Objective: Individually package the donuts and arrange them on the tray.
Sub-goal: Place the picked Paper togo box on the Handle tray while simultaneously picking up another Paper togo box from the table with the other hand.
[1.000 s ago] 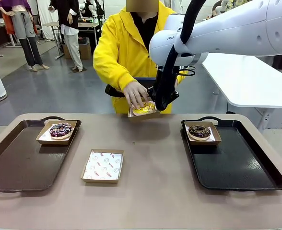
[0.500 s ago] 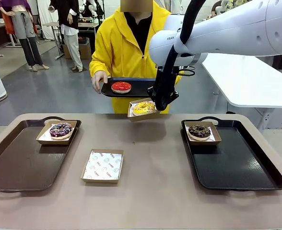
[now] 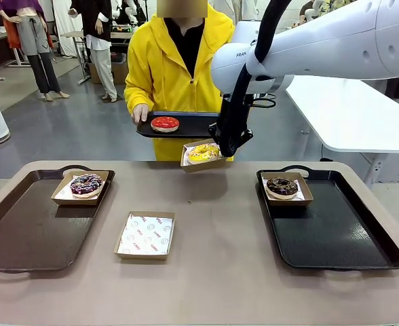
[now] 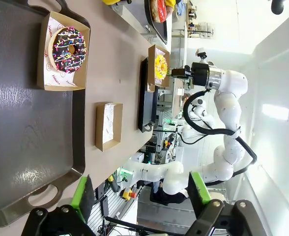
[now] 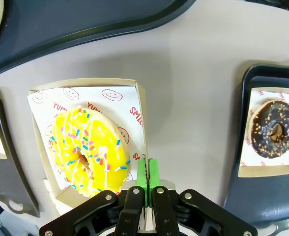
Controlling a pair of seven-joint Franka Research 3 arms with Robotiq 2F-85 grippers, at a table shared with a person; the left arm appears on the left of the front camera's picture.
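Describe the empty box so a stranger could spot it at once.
On the tan table, just right of the left tray, lies a shallow cardboard box. The box on that tray holds a donut; this one holds only printed white paper.

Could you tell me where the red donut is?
Front view, far side: the red donut lies on the person's hand-held black tray, just left of the boxed yellow donut.

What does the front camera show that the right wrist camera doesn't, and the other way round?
Front view adds the person in yellow and an empty paper-lined box on the table. Right wrist view adds a close look at the right hand pinching the box wall beside the yellow donut, and smiley prints on the paper. Both share the yellow donut, the chocolate donut and the red donut on its black tray.
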